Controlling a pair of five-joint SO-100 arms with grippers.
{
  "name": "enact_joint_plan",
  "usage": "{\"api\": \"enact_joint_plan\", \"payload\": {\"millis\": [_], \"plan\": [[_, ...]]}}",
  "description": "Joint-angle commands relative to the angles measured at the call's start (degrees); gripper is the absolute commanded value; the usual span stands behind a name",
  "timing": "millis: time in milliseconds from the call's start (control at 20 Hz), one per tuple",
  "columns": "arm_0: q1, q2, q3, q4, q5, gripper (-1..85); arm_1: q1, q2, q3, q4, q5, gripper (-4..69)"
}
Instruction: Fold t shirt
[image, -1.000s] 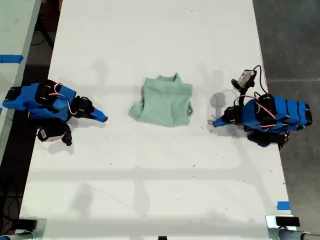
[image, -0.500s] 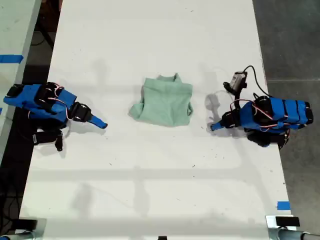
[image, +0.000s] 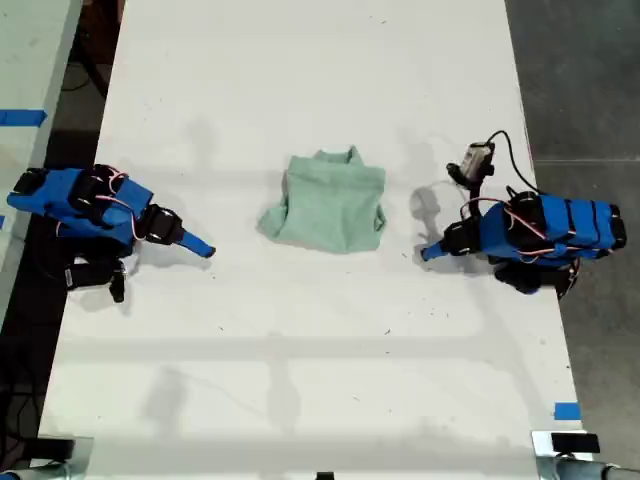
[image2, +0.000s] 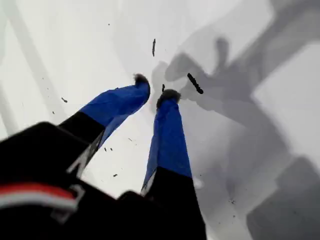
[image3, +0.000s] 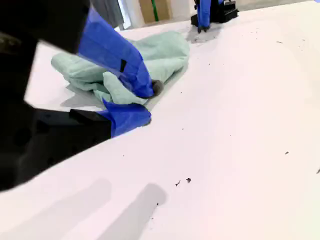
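The folded t shirt (image: 328, 203) lies on the table (image: 300, 380), touching neither pincer.

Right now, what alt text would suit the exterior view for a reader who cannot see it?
A folded mint-green t shirt lies mid-way on a white table. Two blue arms reach over the table at the exterior view's left and right, each clear of the shirt and holding nothing.

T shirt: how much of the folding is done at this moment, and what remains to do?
Mostly done, it seems. The t shirt lies in a compact bundle mid-table, collar toward the exterior view's top. Nothing is in hand: my first gripper is nearly shut over bare table, and my second gripper is open, short of the cloth. Left, perhaps: tucking in the corner that sticks out.
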Motion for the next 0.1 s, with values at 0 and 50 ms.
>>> {"api": "enact_joint_plan", "payload": {"millis": [0, 50], "plan": [[0.4, 0.4, -0.9, -1.1, 0.4, 4.2, -0.3, -0.3, 1.7, -1.1, -0.4, 6.9], [0.4, 0.4, -0.9, -1.1, 0.4, 4.2, -0.3, -0.3, 1.7, -1.1, -0.4, 6.9]]}}
